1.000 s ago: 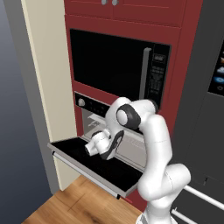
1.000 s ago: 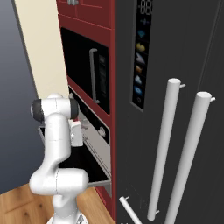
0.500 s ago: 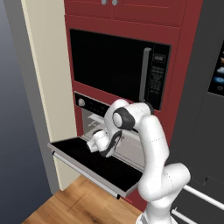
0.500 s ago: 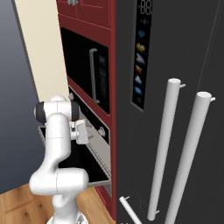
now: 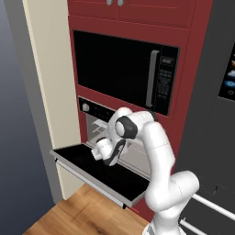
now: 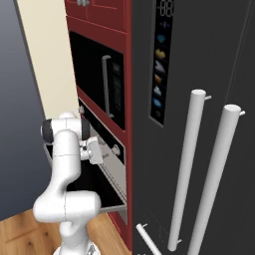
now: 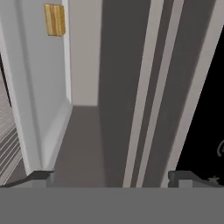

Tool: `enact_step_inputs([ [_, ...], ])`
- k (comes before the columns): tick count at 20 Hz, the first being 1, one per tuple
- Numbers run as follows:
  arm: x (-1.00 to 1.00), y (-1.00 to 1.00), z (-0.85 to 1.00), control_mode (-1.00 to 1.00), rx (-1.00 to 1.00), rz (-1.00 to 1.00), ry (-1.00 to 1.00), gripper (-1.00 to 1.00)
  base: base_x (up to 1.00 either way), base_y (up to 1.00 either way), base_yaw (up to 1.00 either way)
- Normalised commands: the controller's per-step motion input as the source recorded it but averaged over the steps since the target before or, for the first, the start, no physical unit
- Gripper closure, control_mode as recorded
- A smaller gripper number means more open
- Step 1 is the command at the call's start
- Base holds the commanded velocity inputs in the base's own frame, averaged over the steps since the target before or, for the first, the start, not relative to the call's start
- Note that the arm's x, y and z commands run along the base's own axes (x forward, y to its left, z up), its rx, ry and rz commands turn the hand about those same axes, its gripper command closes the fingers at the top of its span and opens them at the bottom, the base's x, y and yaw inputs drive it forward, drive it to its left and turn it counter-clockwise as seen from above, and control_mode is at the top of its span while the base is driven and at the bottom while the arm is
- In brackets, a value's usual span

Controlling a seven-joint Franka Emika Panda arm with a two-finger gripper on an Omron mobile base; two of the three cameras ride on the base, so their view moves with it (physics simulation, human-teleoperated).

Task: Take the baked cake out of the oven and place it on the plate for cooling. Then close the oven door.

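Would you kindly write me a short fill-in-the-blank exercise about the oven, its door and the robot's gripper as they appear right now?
1. The wide black glass oven door with the long silver bar handle is folded down and stands ____.
2. The two-finger gripper hangs above that door, and its jaws are ____.
3. The black microwave with the vertical grey handle sits directly ____ the built-in oven with the light grey interior.
4. Between its fingertips the gripper holds ____.

Missing words: open; open; above; nothing
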Motion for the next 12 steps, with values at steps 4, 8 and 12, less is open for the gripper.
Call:
enact_step_inputs([
  [4, 0.23, -0.13, -0.18, -1.0, -0.05, -0.03, 0.0, -1.0, 0.0, 0.0, 0.0],
  [8, 0.02, -0.05, -0.3, -1.0, -0.07, -0.01, 0.0, -1.0, 0.0, 0.0, 0.0],
  [12, 0.0, -0.01, -0.36, -1.0, -0.06, 0.0, 0.0, -1.0, 0.0, 0.0, 0.0],
])
